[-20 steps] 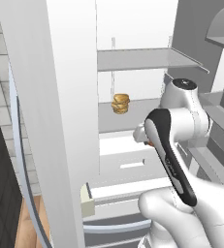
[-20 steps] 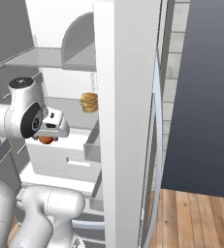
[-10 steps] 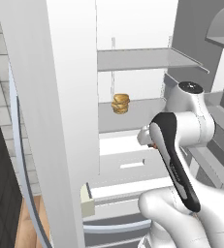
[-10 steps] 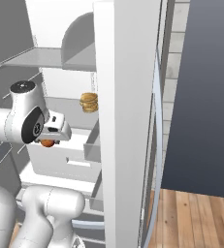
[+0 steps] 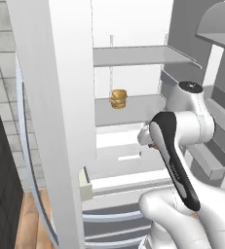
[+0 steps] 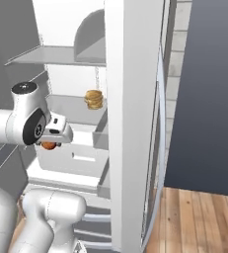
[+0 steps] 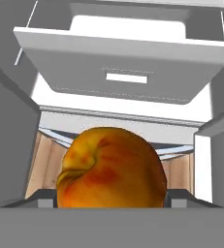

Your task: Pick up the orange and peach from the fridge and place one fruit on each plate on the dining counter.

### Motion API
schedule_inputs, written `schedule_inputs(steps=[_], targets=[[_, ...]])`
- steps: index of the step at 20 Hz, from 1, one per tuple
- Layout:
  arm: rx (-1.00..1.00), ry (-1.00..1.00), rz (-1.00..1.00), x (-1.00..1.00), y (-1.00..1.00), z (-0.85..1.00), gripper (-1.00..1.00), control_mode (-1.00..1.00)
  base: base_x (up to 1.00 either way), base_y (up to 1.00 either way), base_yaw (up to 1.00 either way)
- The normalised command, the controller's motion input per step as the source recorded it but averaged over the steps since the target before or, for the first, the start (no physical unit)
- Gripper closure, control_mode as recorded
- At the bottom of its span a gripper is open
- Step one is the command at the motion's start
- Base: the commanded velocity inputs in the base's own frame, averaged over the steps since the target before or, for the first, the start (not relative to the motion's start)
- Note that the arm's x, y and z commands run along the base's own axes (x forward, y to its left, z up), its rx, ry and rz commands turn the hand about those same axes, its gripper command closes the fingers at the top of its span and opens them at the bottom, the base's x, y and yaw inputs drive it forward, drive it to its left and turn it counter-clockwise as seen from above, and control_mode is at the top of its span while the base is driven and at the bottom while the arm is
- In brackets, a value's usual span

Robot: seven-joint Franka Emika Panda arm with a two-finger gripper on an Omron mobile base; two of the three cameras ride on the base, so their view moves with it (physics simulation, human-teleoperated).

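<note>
Arm drawn back slightly from fridge [image 5: 70, 97] interior since earlier frame. Gripper [image 6: 50, 145] clamped on peach [image 7: 111, 167], at 6 o'clock in hand view. Orange, plates pending.

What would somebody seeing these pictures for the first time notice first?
The orange-red peach with a yellowish patch looms large at the bottom of the hand view, held in the gripper in front of the open pale grey fridge. Behind it, a tan layered burger-like stack sits alone on a white fridge shelf. The white arm with dark joints crosses the foreground of both base views.
</note>
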Motion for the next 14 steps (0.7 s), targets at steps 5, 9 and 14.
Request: schedule_inputs(steps=[5, 9, 14], targets=[[0.00, 0.00, 0.00, 0.00, 0.00, 0.00, 1.00, 1.00, -1.00, 0.00, -0.11], [0.00, 0.00, 0.00, 0.00, 0.00, 0.00, 1.00, 1.00, -1.00, 0.00, -0.27], [0.00, 0.00, 0.00, 0.00, 0.00, 0.00, 1.00, 1.00, -0.99, -0.01, -0.50]])
